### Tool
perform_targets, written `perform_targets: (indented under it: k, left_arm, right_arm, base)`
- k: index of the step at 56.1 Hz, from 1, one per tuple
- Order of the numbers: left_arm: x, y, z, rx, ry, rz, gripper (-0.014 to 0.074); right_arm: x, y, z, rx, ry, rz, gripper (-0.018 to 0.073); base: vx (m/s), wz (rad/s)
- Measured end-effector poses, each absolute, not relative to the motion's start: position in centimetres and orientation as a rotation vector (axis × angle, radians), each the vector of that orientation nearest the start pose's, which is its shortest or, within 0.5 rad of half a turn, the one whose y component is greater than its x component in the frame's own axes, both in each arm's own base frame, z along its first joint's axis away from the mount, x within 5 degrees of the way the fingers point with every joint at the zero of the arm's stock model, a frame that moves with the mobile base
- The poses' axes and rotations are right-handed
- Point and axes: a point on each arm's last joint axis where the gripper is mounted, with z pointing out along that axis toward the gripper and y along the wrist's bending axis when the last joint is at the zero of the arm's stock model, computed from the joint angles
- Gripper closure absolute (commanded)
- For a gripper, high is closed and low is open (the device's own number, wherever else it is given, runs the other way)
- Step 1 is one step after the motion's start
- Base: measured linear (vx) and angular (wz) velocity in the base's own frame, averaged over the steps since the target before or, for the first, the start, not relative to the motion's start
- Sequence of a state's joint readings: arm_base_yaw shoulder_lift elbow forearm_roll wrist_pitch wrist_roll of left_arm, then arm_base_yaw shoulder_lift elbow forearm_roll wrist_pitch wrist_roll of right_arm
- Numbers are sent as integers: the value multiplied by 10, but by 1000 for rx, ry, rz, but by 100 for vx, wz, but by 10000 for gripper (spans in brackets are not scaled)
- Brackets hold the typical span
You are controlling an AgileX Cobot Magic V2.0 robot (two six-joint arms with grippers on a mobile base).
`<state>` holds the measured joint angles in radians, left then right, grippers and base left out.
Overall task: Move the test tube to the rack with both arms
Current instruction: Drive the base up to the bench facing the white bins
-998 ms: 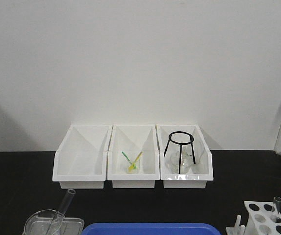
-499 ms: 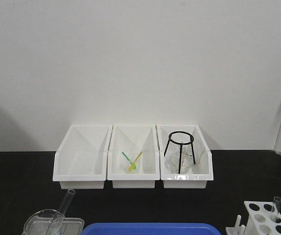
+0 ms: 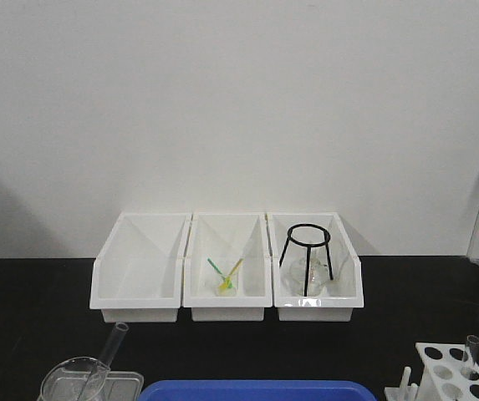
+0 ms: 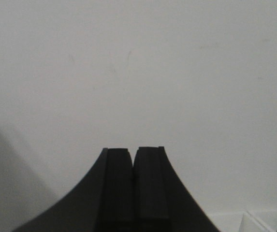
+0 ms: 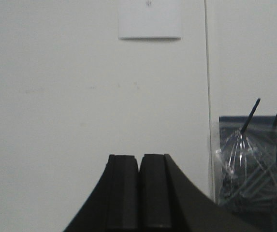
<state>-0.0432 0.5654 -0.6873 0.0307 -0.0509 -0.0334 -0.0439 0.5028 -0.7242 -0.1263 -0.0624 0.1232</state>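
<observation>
A white wall (image 3: 239,100) (shadowed at lower left) backs the black table (image 3: 22,288).

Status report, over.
Left gripper and right gripper shut, empty. Slender clear glass test tube leaning in wide clear beaker. Blue tray between it and white holed rack.

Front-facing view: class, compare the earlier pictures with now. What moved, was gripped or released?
Nothing visibly changed. The test tube still leans in the beaker, a second tube stands in the rack, and the three white bins keep their places.
</observation>
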Motion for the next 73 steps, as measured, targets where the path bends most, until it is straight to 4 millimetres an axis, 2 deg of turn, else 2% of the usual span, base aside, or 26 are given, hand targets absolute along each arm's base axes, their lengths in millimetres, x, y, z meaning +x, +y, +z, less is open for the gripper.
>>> perform_targets:
  k: [9,17,21,31,34,40,44,50,58,63,68,73]
  left_arm:
    - [145,-6,394,30,1420,-39,586]
    - [155,-7,388,31,1456,-39,513]
    - [155,-7,389,31,1445,-39,444]
    - [155,-7,392,31,1431,-39,200]
    - [155,-7,392,31,1431,-39,118]
    - [155,-7,392,31,1431,-39,19]
    - [155,-7,393,31,1425,-39,-9]
    - [154,-7,397,30,1378,-42,-4]
    - [153,-7,403,0,1313,-84,36]
    - [154,-9,401,43,1331,-55,72]
    - [158,-14,391,142,1385,2,111]
    - [162,-23,367,275,1452,45,141]
  right_arm:
    - [119,-5,410,23,1330,-37,540]
    - [126,-5,406,26,1368,-38,435]
    - [126,-5,406,26,1368,-38,341]
    - [126,-5,405,27,1377,-38,65]
    - [126,-5,405,27,1378,-39,-5]
    - [127,-6,404,28,1388,-39,-102]
    - [127,-6,404,28,1388,-39,-124]
    - [126,-5,407,25,1362,-37,-121]
    - [126,-5,408,32,1352,-26,-94]
    - [126,-5,407,38,1362,-22,-62]
    - [127,-6,404,42,1387,-22,-21]
    - [127,-6,401,48,1422,-24,19]
  base:
    - [0,0]
    - [0,0]
    - [0,0]
    - [0,0]
    - [0,0]
    - [0,0]
    - [0,0]
    - [0,0]
    - [0,0]
    - [0,0]
    - [0,0]
    - [0,0]
